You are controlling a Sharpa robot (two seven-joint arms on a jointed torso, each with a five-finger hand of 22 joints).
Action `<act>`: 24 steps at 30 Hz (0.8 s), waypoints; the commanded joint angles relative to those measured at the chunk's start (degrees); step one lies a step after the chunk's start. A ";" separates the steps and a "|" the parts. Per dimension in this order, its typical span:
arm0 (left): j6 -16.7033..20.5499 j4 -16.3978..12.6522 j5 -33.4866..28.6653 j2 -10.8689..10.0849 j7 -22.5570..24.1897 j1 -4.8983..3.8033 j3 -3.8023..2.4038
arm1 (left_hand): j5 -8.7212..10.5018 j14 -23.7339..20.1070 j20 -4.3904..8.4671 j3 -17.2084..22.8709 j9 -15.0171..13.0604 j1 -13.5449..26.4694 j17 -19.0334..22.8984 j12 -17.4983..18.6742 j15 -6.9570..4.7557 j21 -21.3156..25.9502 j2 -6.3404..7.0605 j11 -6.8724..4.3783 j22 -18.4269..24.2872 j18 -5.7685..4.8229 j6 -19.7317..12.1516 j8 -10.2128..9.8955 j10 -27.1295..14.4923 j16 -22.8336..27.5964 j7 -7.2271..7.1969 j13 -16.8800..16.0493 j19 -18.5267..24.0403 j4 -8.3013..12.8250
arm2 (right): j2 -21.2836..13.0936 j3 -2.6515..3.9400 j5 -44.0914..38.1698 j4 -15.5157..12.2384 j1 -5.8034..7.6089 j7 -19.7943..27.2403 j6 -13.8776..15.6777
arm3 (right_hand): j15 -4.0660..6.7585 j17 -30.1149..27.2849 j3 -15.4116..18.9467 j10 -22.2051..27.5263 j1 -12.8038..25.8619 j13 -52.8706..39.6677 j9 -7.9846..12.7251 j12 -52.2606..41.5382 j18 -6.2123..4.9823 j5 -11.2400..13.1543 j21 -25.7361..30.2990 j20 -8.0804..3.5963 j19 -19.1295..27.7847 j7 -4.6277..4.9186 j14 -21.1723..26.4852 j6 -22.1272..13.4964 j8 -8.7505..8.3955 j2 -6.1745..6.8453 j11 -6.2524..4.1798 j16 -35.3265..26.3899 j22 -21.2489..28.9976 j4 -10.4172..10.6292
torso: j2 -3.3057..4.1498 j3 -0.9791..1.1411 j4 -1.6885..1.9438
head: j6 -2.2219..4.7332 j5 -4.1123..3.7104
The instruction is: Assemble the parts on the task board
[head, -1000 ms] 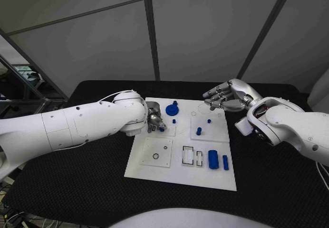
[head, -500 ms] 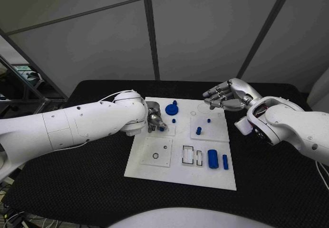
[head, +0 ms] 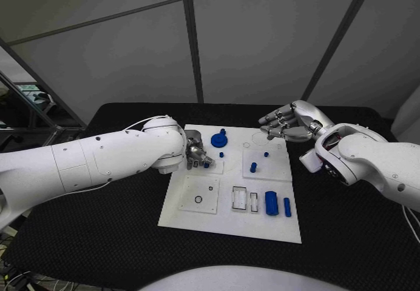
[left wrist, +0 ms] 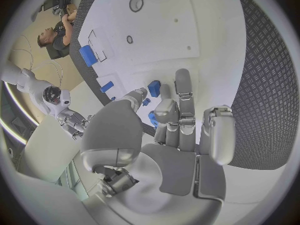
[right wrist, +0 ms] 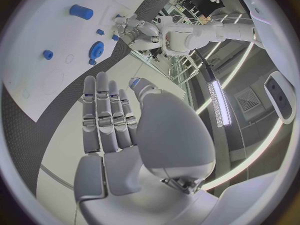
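The white task board (head: 199,209) lies in the middle of the table. My left hand (head: 197,153) is over its far-left part and pinches a small blue part (left wrist: 154,88) between thumb and fingers, low over the board. A blue gear (head: 218,140) stands just beyond that hand, with small blue pegs (head: 254,167) to its right. A blue cylinder (head: 271,203) and a blue bar (head: 287,207) lie near the board's front right. My right hand (head: 284,124) hovers over the far right corner, fingers apart, holding nothing.
Rectangular slots (head: 241,199) and round holes (head: 199,199) mark the board's front half. Black table (head: 96,230) surrounds the board on all sides. In the right wrist view the gear (right wrist: 95,49) and the cylinder (right wrist: 81,11) lie beyond my fingers.
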State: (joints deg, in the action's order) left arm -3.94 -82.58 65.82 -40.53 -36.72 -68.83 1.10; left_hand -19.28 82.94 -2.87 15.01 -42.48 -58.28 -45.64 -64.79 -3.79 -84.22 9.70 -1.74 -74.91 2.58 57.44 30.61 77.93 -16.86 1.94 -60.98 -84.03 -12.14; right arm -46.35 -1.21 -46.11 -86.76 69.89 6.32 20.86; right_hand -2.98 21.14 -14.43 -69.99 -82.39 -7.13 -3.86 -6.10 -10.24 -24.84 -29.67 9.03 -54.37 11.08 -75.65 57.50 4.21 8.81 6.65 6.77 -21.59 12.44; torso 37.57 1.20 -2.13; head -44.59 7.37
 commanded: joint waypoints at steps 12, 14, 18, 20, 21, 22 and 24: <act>3.30 -1.58 -3.22 -1.83 0.31 -0.17 -3.39 | 0.55 0.36 -0.05 -9.37 -0.03 -3.46 -0.20 3.07 0.58 1.94 -1.20 1.33 -3.67 0.15 -3.52 -2.23 -2.92 0.55 1.57 4.21 -0.19 -4.26 | 0.08 0.03 0.49 0.67 0.09 0.42 -0.28 | -0.30 -0.11 -0.10 0.55 0.54 0.25 0.02 0.36 -0.01 -0.27 0.54 0.44 0.28 -0.03 0.34 -0.54 -0.33 0.28 0.08 -0.38 0.22 0.37 | 0.03 -0.04 -0.03 | 0.28 -0.18; 2.72 -1.86 -3.57 -2.26 0.34 -0.35 -4.17 | 0.52 0.36 -0.12 -10.04 0.10 -3.92 -0.22 3.10 0.65 2.07 -1.42 1.44 -3.53 0.18 -3.74 -2.44 -3.11 0.57 1.68 4.35 -0.12 -4.31 | 0.09 0.03 0.52 0.78 0.09 0.42 -0.29 | -0.30 -0.11 -0.10 0.55 0.54 0.25 0.02 0.36 -0.01 -0.27 0.54 0.44 0.28 -0.03 0.34 -0.54 -0.33 0.28 0.08 -0.38 0.22 0.37 | 0.02 0.00 -0.02 | 0.30 -0.18; -0.03 -1.60 -4.15 -2.75 -0.26 -1.06 -4.97 | 0.48 0.36 -0.18 -10.47 0.25 -4.52 -0.22 3.22 0.70 2.61 -1.85 1.50 -2.81 0.36 -3.82 -2.60 -3.32 0.60 1.75 4.60 0.25 -4.28 | 0.13 0.03 0.57 0.93 0.09 0.41 -0.31 | -0.32 -0.11 -0.11 0.58 0.55 0.28 0.02 0.37 -0.01 -0.28 0.57 0.45 0.29 -0.02 0.36 -0.56 -0.32 0.28 0.09 -0.41 0.24 0.37 | 0.01 0.04 0.05 | 0.34 -0.18; -2.19 -0.68 -4.31 -2.69 -0.91 -1.66 -5.22 | 0.47 0.35 -0.23 -10.83 0.39 -5.21 -0.23 3.76 0.76 3.22 -2.25 1.57 -2.00 0.55 -3.93 -2.78 -3.82 0.63 1.84 5.28 0.68 -4.22 | 0.16 0.03 0.58 1.01 0.09 0.39 -0.34 | -0.32 -0.11 -0.11 0.58 0.55 0.28 0.02 0.37 -0.01 -0.28 0.57 0.45 0.29 -0.02 0.36 -0.56 -0.32 0.28 0.09 -0.41 0.24 0.37 | 0.00 0.04 0.07 | 0.39 -0.16; -3.11 0.02 -4.36 -2.50 -1.18 -1.97 -5.30 | 0.48 0.34 -0.28 -11.07 0.49 -5.52 -0.24 4.25 0.81 3.55 -2.45 1.65 -1.58 0.65 -4.07 -2.92 -4.26 0.64 1.93 5.87 0.91 -4.24 | 0.19 0.03 0.59 1.05 0.09 0.38 -0.34 | -0.32 -0.12 -0.12 0.59 0.53 0.29 0.01 0.37 -0.01 -0.30 0.60 0.46 0.30 -0.02 0.37 -0.56 -0.32 0.27 0.09 -0.43 0.25 0.36 | 0.00 0.05 0.06 | 0.45 -0.15; -3.92 0.91 -4.41 -2.20 -1.37 -2.26 -5.37 | 0.48 0.32 -0.32 -11.34 0.59 -5.82 -0.24 4.65 0.86 3.81 -2.64 1.73 -1.26 0.72 -4.22 -3.06 -4.66 0.66 2.02 6.34 1.10 -4.24 | 0.21 0.03 0.59 1.08 0.09 0.33 -0.33 | -0.32 -0.12 -0.12 0.59 0.53 0.29 0.01 0.37 -0.01 -0.30 0.60 0.46 0.30 -0.02 0.37 -0.56 -0.32 0.26 0.09 -0.43 0.25 0.36 | 0.00 0.05 0.06 | 0.45 -0.15; -5.22 3.14 -4.47 -1.29 -1.53 -2.74 -5.44 | 0.46 0.27 -0.40 -11.73 0.73 -6.35 -0.24 5.41 0.98 4.39 -2.96 1.89 -0.53 0.89 -4.50 -3.27 -5.45 0.71 2.18 7.20 1.51 -4.24 | 0.25 0.03 0.53 1.14 0.09 0.05 -0.18 | -0.31 -0.11 -0.17 0.56 0.47 0.33 -0.01 0.34 -0.03 -0.32 0.65 0.47 0.27 -0.04 0.32 -0.52 -0.27 0.21 0.07 -0.46 0.28 0.32 | 0.00 0.05 0.06 | 0.45 -0.15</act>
State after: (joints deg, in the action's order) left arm -4.79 -80.45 62.30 -42.28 -37.10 -71.35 -4.31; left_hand -18.98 83.13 -3.39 3.54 -41.80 -63.95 -45.83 -59.61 -3.18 -79.99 6.78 0.14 -74.91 2.58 53.31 27.53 72.75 -16.42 4.21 -54.04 -82.89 -16.34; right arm -46.18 -1.22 -45.85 -85.62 69.89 6.31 20.84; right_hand -3.18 21.10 -14.58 -69.80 -82.17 -6.85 -3.86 -6.12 -10.24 -24.84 -29.22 9.22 -54.19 11.08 -75.44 57.50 4.21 9.04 6.85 6.51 -21.39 12.59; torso 37.57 1.22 -2.12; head -44.15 7.19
